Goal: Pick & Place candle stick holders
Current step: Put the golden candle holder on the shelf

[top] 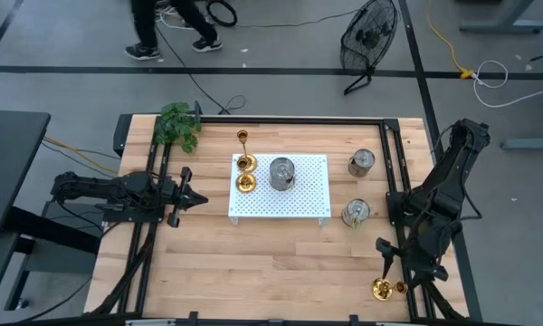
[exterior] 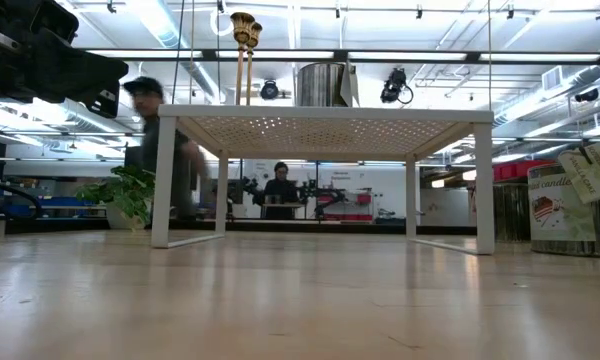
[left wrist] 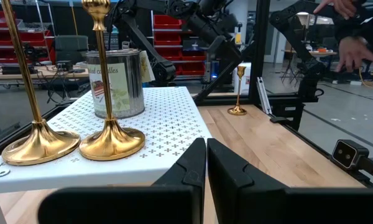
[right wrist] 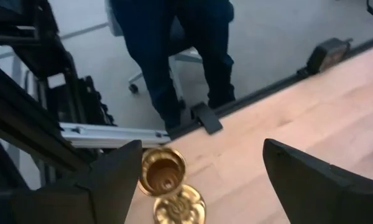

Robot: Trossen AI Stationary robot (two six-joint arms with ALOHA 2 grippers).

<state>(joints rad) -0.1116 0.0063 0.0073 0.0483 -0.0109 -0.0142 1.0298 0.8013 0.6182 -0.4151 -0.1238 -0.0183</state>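
Two tall gold candle stick holders with slim stems [top: 244, 163] [top: 245, 183] stand on their round bases at the left end of a white perforated stand [top: 299, 204]. They also show in the left wrist view [left wrist: 112, 140] [left wrist: 40, 146]. A third tall gold holder [top: 380, 288] stands upright on the table near its near right corner, and shows in the left wrist view too [left wrist: 238, 93]. My right gripper [right wrist: 202, 171] is open above it. The holder's cup [right wrist: 163, 171] is beside one finger, and I cannot tell whether they touch. My left gripper [left wrist: 206, 158] is shut and empty, left of the stand.
A tin can [top: 282, 172] stands on the white stand beside the holders. Two more cans [top: 362, 163] [top: 356, 213] stand on the table right of the stand. A green plant [top: 179, 125] is at the far left. A person stands beyond the table [exterior: 160, 150].
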